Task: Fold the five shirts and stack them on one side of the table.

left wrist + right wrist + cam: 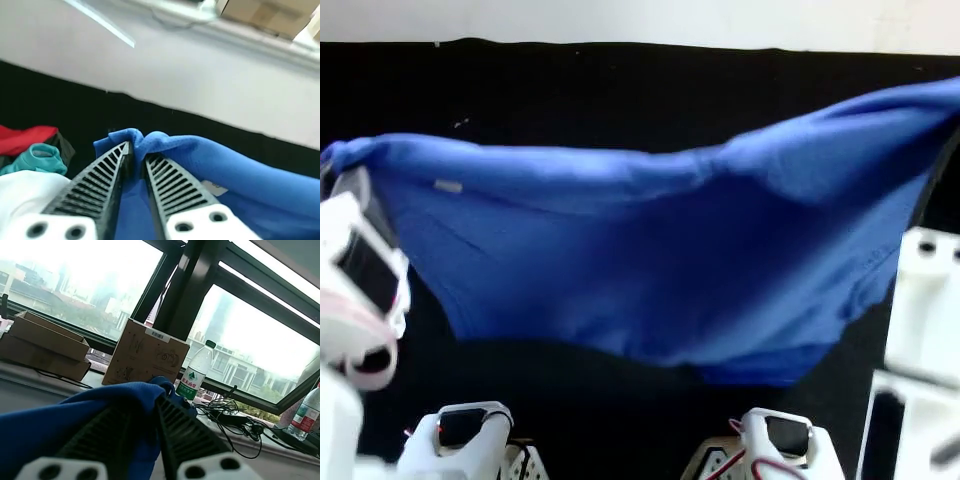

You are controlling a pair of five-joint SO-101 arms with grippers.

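A blue shirt point(660, 250) hangs spread in the air above the black table point(620, 90), stretched between the two arms. My left gripper point(136, 152) is shut on one bunched corner of the blue shirt point(150, 142), and that corner sits at the high view's left edge beside the white arm point(360, 270). My right gripper point(152, 407) is shut on another corner of the blue shirt point(75, 415), raised high and facing the windows. The right arm point(920, 330) stands at the right edge of the high view. The shirt's lower hem sags toward the table's near side.
In the left wrist view a pile of other shirts lies on the table: red point(25, 137), teal point(37, 157) and white point(30, 192). The two arm bases point(470, 440) point(780, 445) stand at the near edge. A cardboard box point(145, 357) and a water bottle point(195, 372) sit on the window ledge.
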